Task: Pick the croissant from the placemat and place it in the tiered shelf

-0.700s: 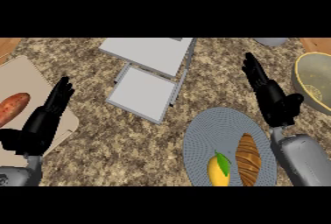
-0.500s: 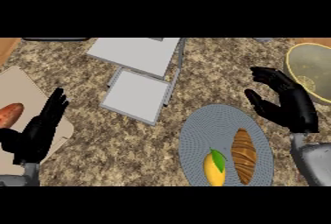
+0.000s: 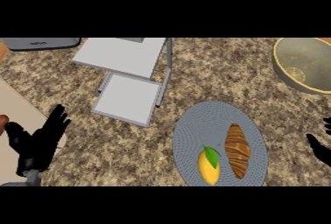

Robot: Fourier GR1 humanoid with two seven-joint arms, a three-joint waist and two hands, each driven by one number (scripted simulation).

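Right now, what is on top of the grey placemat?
A croissant and a yellow fruit with a green leaf lie side by side on the placemat. Neither is covered; the mat hides whatever lies beneath.

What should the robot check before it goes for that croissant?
1. Croissant lies uncovered on the placemat: ok.
2. Room beside it for fingers: cannot tell; a yellow fruit lies close on its left.
3. Right hand over the croissant: not ok; only part of it shows at the view's right edge, off the placemat.
4. Right hand ready to grasp: cannot tell; too little of it shows.
5. Left hand out of the way: ok; it rests open at the lower left, far from the placemat.
6. Tiered shelf in view: ok; it stands up and left of the placemat.
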